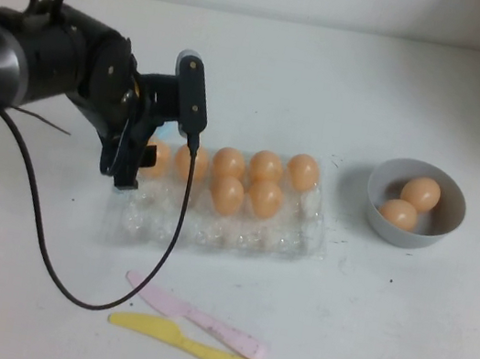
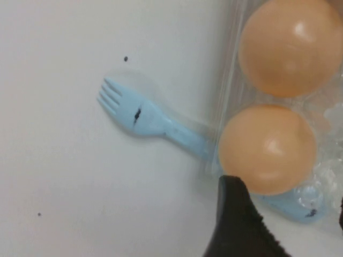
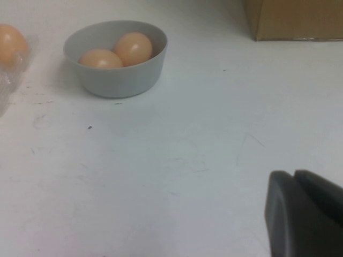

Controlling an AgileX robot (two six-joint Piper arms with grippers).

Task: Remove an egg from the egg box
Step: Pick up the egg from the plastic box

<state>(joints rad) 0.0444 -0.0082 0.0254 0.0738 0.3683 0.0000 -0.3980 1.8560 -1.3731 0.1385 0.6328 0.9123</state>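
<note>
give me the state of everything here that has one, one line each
egg box: open, seven eggs in its far cups, near row bare
grey bowl: upright, two eggs inside
left gripper: open, over the box's left end, holding nothing
right gripper: low over bare table, out of the high view
blue fork: flat, handle under the box
pink knife: flat
yellow knife: flat
</note>
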